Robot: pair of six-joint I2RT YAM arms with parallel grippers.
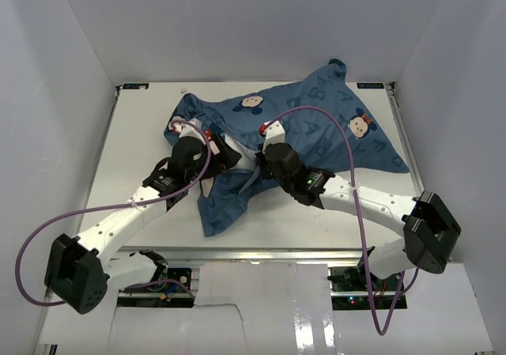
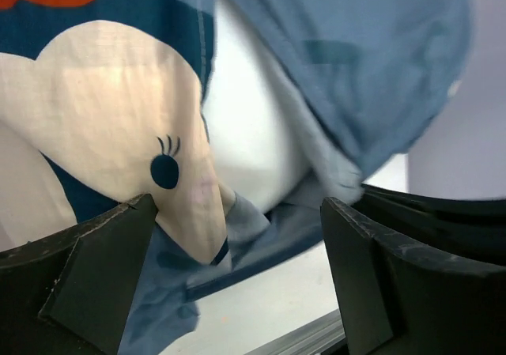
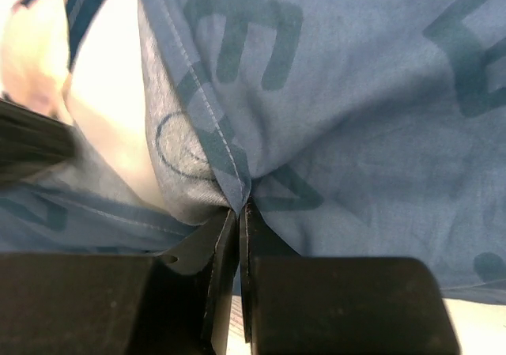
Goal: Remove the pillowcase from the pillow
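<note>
My right end effector point(image 3: 239, 213) is pinched closed on a seam fold of the pillowcase point(image 1: 316, 126), which sprawls over the bench point(image 1: 138, 126) from centre out toward 1 o'clock. My left end effector point(image 2: 239, 213) stands open, with the white pillow point(image 2: 253, 134) showing in the case's mouth at its 3 o'clock.

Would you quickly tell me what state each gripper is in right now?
Left gripper: open, gripping nothing.
Right gripper: shut on a fold of the pillowcase.
</note>
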